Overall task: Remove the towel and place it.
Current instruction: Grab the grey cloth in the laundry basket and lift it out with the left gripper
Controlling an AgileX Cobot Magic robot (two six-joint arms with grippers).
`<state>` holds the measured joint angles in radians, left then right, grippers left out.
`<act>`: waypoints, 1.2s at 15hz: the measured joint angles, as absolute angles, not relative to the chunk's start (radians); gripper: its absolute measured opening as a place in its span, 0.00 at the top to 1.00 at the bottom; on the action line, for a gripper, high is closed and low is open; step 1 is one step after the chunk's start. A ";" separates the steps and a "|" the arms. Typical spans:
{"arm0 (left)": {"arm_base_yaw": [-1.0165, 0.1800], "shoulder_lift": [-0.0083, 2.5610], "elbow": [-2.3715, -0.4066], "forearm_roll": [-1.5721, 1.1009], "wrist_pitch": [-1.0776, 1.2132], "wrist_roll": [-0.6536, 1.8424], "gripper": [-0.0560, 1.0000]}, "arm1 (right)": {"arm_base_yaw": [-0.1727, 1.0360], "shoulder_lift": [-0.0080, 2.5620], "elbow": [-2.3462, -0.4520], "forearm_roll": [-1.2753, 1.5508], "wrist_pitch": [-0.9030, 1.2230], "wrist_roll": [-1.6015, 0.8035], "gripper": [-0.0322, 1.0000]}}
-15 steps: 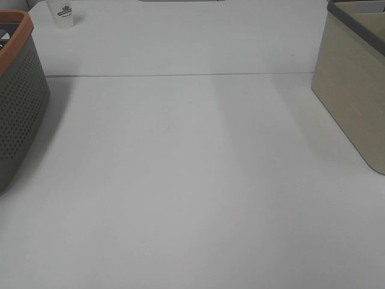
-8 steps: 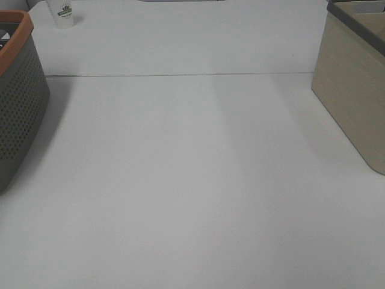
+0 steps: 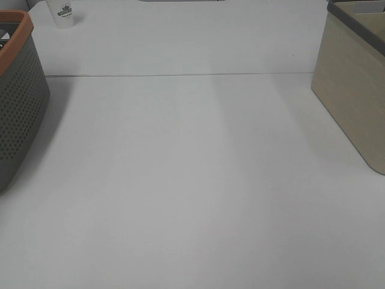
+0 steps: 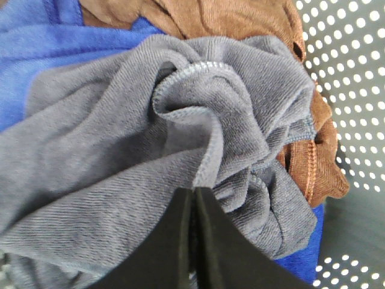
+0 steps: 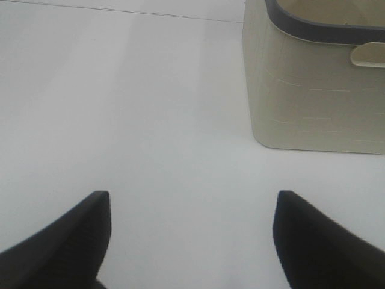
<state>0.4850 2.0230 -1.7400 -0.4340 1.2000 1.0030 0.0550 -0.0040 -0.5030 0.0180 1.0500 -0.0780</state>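
Observation:
In the left wrist view the dark grey towel [image 4: 120,144] lies crumpled inside the grey perforated basket [image 4: 355,72], on top of a blue cloth [image 4: 36,42] and a brown cloth [image 4: 228,18]. My left gripper [image 4: 194,195] has its two black fingers pressed together, their tips at a hemmed fold of the towel. My right gripper [image 5: 192,201] is open and empty above the bare white table. In the exterior high view neither gripper shows; only the basket's side [image 3: 18,102] with its orange rim is seen at the far left, and the towel is hidden there.
A beige bin with a dark grey rim [image 3: 355,90] stands at the right edge and also shows in the right wrist view [image 5: 313,90]. A small white cup [image 3: 63,13] stands at the back left. A seam [image 3: 180,75] crosses the white table.

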 joint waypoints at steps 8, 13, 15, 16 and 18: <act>0.485 1.859 -1.905 -0.462 1.203 0.980 0.95 | 0.055 -0.004 -0.503 0.018 1.050 -0.077 0.25; 0.485 1.703 -1.932 -0.633 1.008 0.939 0.95 | 0.055 -0.004 -0.503 0.018 1.050 -0.077 0.25; 0.485 1.656 -1.932 -0.684 0.919 0.937 0.95 | 0.055 -0.004 -0.503 0.018 1.050 -0.077 0.25; 0.485 1.628 -1.932 -0.722 0.867 0.936 0.95 | 0.055 -0.004 -0.503 0.018 1.050 -0.077 0.25; 0.485 1.573 -1.932 -0.825 0.763 0.936 0.95 | 0.055 -0.004 -0.503 0.018 1.050 -0.077 0.25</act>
<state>0.4850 1.5730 -1.9320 -0.8250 0.7630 0.9360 0.0550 -0.0040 -0.5030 0.0180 1.0500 -0.0770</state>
